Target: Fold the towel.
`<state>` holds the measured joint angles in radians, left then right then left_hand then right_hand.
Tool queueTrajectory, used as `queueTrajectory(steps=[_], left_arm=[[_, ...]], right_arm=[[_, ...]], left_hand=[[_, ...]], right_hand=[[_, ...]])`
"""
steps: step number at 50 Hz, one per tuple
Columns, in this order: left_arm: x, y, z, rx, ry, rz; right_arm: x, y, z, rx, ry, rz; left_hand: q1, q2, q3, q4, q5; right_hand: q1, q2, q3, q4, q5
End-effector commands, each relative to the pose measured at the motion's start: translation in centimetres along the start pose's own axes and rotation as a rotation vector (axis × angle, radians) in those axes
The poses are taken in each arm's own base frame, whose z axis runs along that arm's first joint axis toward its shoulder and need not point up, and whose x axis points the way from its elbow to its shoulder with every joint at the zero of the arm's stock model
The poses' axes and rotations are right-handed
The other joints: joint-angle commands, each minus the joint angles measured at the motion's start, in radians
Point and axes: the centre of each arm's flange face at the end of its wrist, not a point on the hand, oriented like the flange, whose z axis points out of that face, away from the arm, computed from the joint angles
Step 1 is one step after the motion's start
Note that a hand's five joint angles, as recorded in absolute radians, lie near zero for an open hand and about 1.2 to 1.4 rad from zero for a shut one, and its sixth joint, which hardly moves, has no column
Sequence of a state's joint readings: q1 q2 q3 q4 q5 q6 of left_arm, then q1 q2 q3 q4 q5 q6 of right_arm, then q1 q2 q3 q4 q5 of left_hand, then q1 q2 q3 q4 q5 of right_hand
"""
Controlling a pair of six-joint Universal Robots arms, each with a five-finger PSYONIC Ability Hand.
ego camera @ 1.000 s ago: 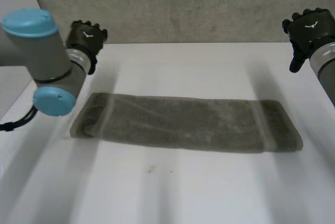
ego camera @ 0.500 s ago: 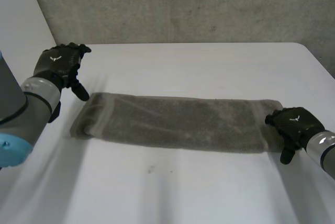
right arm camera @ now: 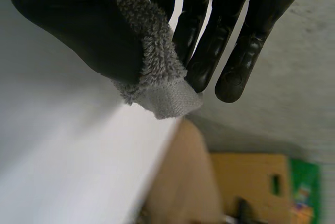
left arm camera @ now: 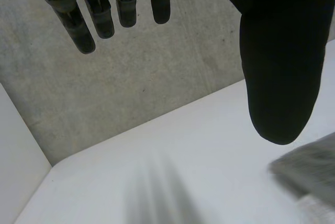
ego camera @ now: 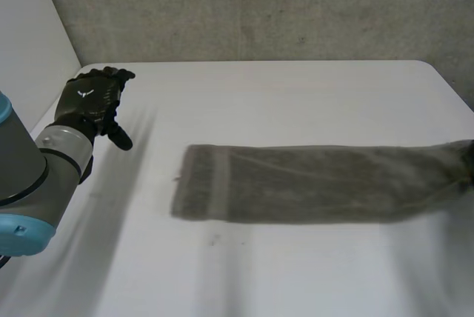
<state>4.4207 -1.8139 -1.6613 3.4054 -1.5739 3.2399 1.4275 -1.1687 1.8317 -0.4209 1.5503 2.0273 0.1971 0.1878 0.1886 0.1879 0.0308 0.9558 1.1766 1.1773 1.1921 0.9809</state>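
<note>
A grey towel point(ego camera: 311, 184), folded into a long narrow strip, lies across the white table point(ego camera: 296, 87) and reaches the table's right edge. My right hand point(right arm camera: 78, 30) is shut on the towel's right end point(right arm camera: 157, 72), pinching the cloth between thumb and fingers at the table's right edge. My left hand point(ego camera: 89, 98) hovers open over the table's far left corner, apart from the towel's left end point(ego camera: 194, 182). In the left wrist view its fingers point(left arm camera: 99, 14) hang straight, with a bit of the towel point(left arm camera: 309, 169) beyond the thumb.
A concrete wall point(ego camera: 259, 6) runs behind the table. Past the table's right edge, the right wrist view shows a cardboard box point(right arm camera: 251, 182) and something green point(right arm camera: 306, 192) on the floor. Bare table lies left of and in front of the towel.
My right hand came down onto the towel's right end, shut on it and dragged the whole strip to the right. The left hand swung in to the far left corner and stayed open.
</note>
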Motion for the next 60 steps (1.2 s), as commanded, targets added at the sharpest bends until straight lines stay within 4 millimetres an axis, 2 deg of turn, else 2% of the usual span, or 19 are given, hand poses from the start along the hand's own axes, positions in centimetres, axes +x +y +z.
queueTrajectory(steps=[1,3,4,6,9,12,13,17,21,24,28,30,31,33,39,44,50,58,60], left_arm=[[0.0,-0.4,-0.3,0.013,0.0,0.0],[0.0,-0.5,-0.4,0.019,-0.001,0.0],[0.0,-0.5,-0.4,0.019,-0.001,0.0],[0.0,-0.5,-0.4,0.018,0.0,0.0],[0.0,-0.3,-0.5,0.013,-0.002,0.0],[0.0,-0.3,-0.6,0.012,-0.001,0.0],[0.0,-0.2,-0.6,0.008,-0.003,0.0],[0.0,-0.1,-0.7,0.005,-0.001,0.0],[0.1,0.1,-0.8,-0.001,0.001,0.0],[0.3,0.2,-0.7,-0.002,0.006,0.0],[0.7,0.1,-0.6,0.007,0.019,0.004],[1.3,-0.4,-0.5,0.028,0.035,0.011],[1.3,-0.4,-0.5,0.028,0.035,0.011],[1.6,-0.6,-0.3,0.041,0.043,0.013],[4.1,-1.2,0.5,0.081,0.102,0.014],[6.3,-2.0,0.5,0.111,0.156,0.014],[10.1,-1.4,-0.1,0.104,0.254,0.018],[13.3,2.6,-0.9,-0.007,0.283,0.075],[14.2,4.9,-1.2,-0.057,0.266,0.147]], right_arm=[[2.3,-3.2,0.6,0.098,0.119,-0.106],[2.0,-8.2,-1.0,0.264,0.149,-0.084],[2.0,-8.3,-1.0,0.265,0.149,-0.084],[0.7,-12.5,-3.4,0.419,0.121,-0.035],[-0.2,-14.2,-4.7,0.488,0.092,-0.021],[-6.0,-20.5,-12.1,0.823,-0.119,-0.019],[-6.1,-20.6,-12.1,0.824,-0.12,-0.019],[-13.9,-21.8,-17.9,1.015,-0.38,-0.085],[-18.3,-21.3,-20.4,1.044,-0.501,-0.122],[-19.5,-21.0,-21.1,1.056,-0.538,-0.135],[-19.8,-20.8,-21.1,1.046,-0.547,-0.138],[-18.9,-21.1,-20.8,1.037,-0.524,-0.115],[-18.9,-21.1,-20.8,1.037,-0.524,-0.114],[-16.5,-22.0,-20.9,1.021,-0.507,-0.008],[-11.9,-21.5,-17.4,0.853,-0.487,0.294],[-7.5,-18.8,-14.7,0.643,-0.536,0.605],[-6.9,-15.3,-12.9,0.446,-0.589,0.673],[-7.2,-9.7,-10.8,0.242,-0.626,0.719],[-7.3,-9.2,-10.7,0.229,-0.637,0.727]], left_hand=[[0.002,0.011,0.01,0.011,-0.006],[0.002,0.011,0.01,0.011,-0.006],[0.002,0.011,0.01,0.011,-0.006],[0.002,0.011,0.01,0.011,-0.006],[-0.001,0.008,0.007,0.008,-0.009],[0.002,0.011,0.01,0.011,-0.006],[-0.001,0.008,0.007,0.008,-0.009],[0.002,0.011,0.01,0.011,-0.006],[0.002,0.011,0.01,0.011,-0.006],[-0.001,0.008,0.007,0.008,-0.009],[-0.001,0.008,0.007,0.008,-0.009],[0.002,0.011,0.01,0.011,-0.006],[0.002,0.011,0.01,0.011,-0.006],[0.005,0.014,0.013,0.014,-0.004],[0.019,0.029,0.028,0.029,0.011],[0.022,0.032,0.031,0.031,0.014],[0.022,0.032,0.031,0.031,0.014],[0.022,0.032,0.031,0.031,0.014],[0.022,0.032,0.031,0.031,0.014]], right_hand=[[0.44,0.22,0.219,0.204,0.241],[0.44,0.22,0.219,0.204,0.241],[0.44,0.22,0.219,0.204,0.241],[0.44,0.22,0.219,0.204,0.241],[0.44,0.22,0.219,0.204,0.241],[0.44,0.22,0.219,0.204,0.241],[0.44,0.22,0.219,0.204,0.241],[0.44,0.22,0.219,0.204,0.241],[0.44,0.22,0.219,0.204,0.241],[0.44,0.22,0.219,0.204,0.241],[0.397,0.177,0.176,0.161,0.198],[-0.283,-0.504,-0.505,-0.52,-0.483],[-0.287,-0.507,-0.508,-0.523,-0.486],[-0.781,-1.002,-1.003,-1.018,-0.981],[-0.781,-1.002,-1.003,-1.018,-0.981],[-0.781,-1.002,-1.003,-1.018,-0.981],[-0.781,-1.002,-1.003,-1.018,-0.981],[-0.781,-1.002,-1.003,-1.018,-0.981],[-0.781,-1.002,-1.003,-1.018,-0.981]])
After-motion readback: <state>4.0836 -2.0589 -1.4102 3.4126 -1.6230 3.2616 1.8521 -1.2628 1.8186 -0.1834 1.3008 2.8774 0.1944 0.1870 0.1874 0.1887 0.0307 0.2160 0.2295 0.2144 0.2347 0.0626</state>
